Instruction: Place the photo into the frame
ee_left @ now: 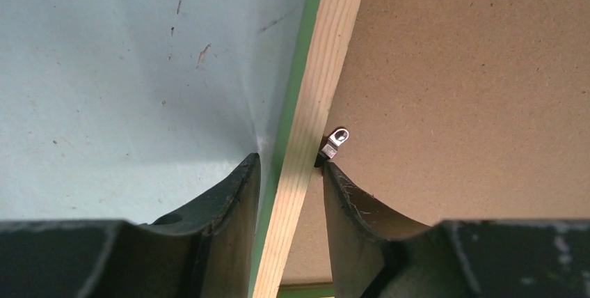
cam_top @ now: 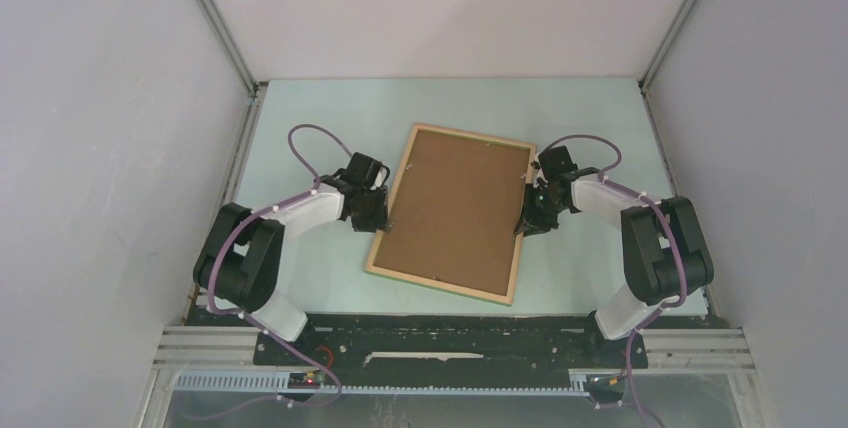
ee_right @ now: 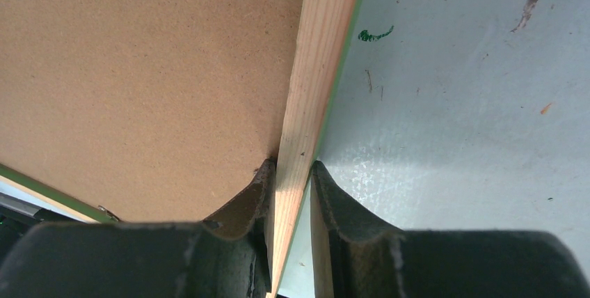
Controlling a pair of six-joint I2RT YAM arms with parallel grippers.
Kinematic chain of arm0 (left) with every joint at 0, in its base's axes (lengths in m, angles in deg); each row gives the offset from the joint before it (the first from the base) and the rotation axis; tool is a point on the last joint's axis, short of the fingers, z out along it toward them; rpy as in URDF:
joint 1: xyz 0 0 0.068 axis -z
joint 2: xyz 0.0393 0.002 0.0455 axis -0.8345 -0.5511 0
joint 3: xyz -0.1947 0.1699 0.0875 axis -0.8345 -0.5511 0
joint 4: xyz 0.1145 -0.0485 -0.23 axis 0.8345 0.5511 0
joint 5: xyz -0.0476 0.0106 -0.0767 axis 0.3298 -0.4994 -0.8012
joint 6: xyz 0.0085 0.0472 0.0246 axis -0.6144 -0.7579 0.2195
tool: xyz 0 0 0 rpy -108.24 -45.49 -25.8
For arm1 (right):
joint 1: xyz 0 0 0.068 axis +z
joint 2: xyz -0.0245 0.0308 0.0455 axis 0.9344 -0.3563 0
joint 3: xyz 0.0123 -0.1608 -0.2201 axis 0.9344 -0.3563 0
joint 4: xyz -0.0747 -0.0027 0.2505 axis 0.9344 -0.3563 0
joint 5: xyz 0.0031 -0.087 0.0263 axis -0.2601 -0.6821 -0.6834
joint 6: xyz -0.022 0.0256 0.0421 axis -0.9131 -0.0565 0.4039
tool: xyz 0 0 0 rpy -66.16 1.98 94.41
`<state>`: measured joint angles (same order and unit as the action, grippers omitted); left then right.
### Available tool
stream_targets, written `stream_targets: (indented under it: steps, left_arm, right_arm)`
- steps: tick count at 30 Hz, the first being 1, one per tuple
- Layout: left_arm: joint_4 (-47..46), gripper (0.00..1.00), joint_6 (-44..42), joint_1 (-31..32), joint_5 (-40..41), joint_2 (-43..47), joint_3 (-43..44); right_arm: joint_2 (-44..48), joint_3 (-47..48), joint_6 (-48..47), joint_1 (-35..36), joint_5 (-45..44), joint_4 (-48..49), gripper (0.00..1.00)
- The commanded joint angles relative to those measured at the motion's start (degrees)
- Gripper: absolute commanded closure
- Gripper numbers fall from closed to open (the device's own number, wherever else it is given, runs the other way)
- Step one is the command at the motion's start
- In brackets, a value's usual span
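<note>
The frame [cam_top: 440, 286] lies flat mid-table, pale wood face up, with a plain brown board [cam_top: 455, 206] filling its opening. The photo is not in view. My left gripper [cam_top: 378, 220] straddles the frame's left rail [ee_left: 327, 54]. Its jaws are open, with a thin gap on the outer green side. The inner finger [ee_left: 348, 207] sits on the board by a small metal clip [ee_left: 337, 139]. My right gripper [cam_top: 528, 223] is shut on the right rail [ee_right: 320, 54], one finger on the board side and one on the table side.
The pale green table [cam_top: 320, 108] is walled in by grey panels at the back and on both sides. A black base rail [cam_top: 430, 333] runs along the near edge. A green pen mark [ee_right: 376, 34] is on the table by the right rail.
</note>
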<state>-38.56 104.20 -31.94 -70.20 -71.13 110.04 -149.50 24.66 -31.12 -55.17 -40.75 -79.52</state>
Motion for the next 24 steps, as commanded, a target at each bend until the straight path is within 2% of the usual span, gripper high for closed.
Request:
stream_targets:
  steps: [1, 4, 7, 10, 15, 21, 24]
  left_arm:
    - [0.74, 0.75, -1.16, 0.25, 1.59, -1.32, 2.46]
    - [0.73, 0.76, -0.95, 0.30, 2.48, -1.43, 2.59]
    - [2.15, 0.81, -0.22, 0.25, 5.91, -2.39, 3.82]
    - [3.07, 0.99, 2.39, 0.17, 6.99, -4.70, 5.29]
    - [3.53, 1.00, 6.28, 0.08, 8.84, -7.26, 5.26]
    - [4.12, 1.00, 8.37, 0.08, 13.93, -5.67, 1.08]
    - [-1.07, 1.00, 8.97, -1.44, 9.31, -4.76, -2.94]
  right_arm:
    - [-0.43, 1.45, -2.28, 0.19, 0.21, 1.25, 0.97]
    - [-0.51, 1.49, -2.33, 0.20, 0.13, 1.13, 0.97]
    - [-0.59, 1.49, -2.32, 0.24, 0.23, 1.24, 0.97]
    - [-0.80, 1.49, -2.33, 0.28, 0.33, 1.33, 0.97]
    - [-0.52, 1.49, -2.41, 0.30, 0.21, 1.01, 0.97]
    - [-0.46, 1.49, -2.49, 0.37, 0.37, 0.93, 0.97]
    - [-0.58, 1.49, -2.45, 0.45, 0.45, 1.07, 0.97]
